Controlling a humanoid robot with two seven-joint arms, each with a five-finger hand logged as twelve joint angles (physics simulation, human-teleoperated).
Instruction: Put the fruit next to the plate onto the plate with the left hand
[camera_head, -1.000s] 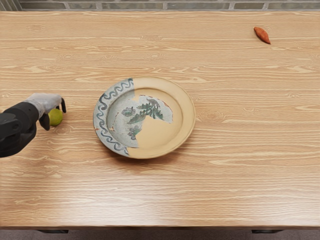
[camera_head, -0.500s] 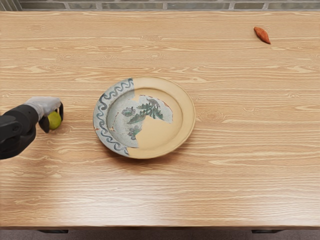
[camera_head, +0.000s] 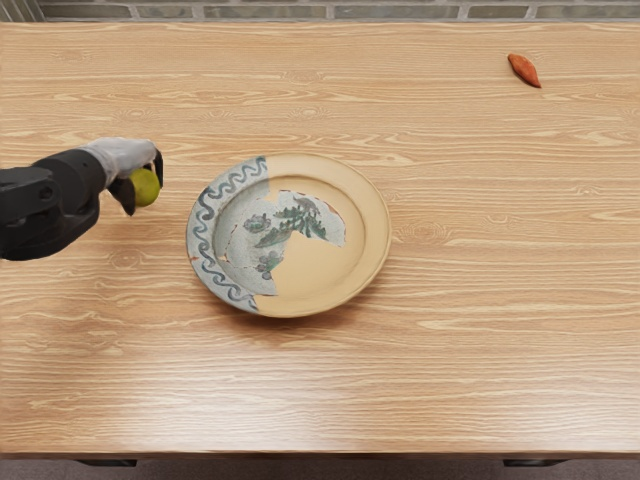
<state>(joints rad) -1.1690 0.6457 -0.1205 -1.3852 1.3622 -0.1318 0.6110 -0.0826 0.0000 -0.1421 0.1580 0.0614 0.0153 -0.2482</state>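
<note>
head view: left arm enters from the left edge
left hand (camera_head: 130, 172): fingers clamped round the fruit (camera_head: 146, 187)
fruit: yellow-green, in that grip, just left of the plate (camera_head: 374, 212), not on it
far right: small orange item (camera_head: 524, 70)

We see a light wooden bench (camera_head: 480, 380) with a small, elongated orange-red object (camera_head: 524, 70) lying near its far right corner, and grey brickwork (camera_head: 300, 10) behind it.
</note>
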